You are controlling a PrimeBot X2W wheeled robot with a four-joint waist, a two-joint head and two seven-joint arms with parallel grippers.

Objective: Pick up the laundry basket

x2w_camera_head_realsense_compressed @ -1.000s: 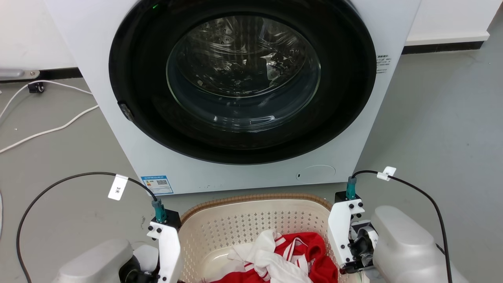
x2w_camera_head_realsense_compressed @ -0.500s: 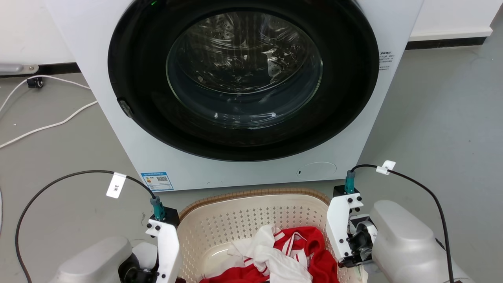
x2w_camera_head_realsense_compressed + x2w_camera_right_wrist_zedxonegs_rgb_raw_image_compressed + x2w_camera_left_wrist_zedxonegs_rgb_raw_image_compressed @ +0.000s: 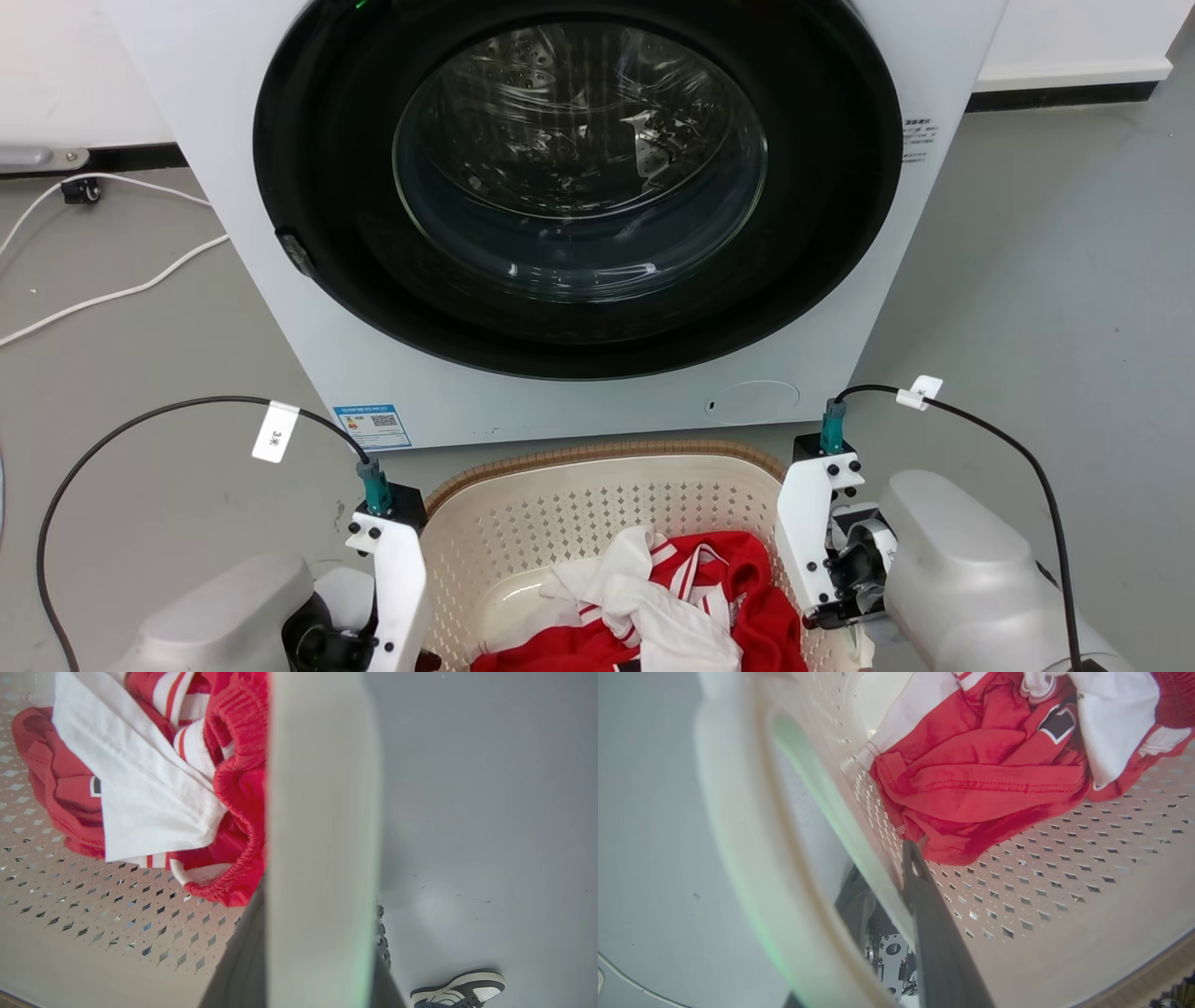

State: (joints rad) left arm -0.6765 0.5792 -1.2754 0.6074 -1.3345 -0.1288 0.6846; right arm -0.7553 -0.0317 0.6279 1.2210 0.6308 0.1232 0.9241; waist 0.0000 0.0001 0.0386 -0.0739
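White and broad, the washing machine [image 3: 308, 355] stands with its door closed behind the laundry basket [image 3: 579, 523], which lies low just in front of it, between the two arms. Red and white clothes [image 3: 691, 607] are heaped inside. The left gripper [image 3: 885, 872] and right gripper [image 3: 320, 896] each straddle a side handle, one finger inside the wall and one outside, seemingly clamped on it, probably so the load lifts level.

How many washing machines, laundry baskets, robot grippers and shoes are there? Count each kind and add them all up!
washing machine: 1
laundry basket: 1
grippers: 2, the left gripper and the right gripper
shoe: 1
Total: 5
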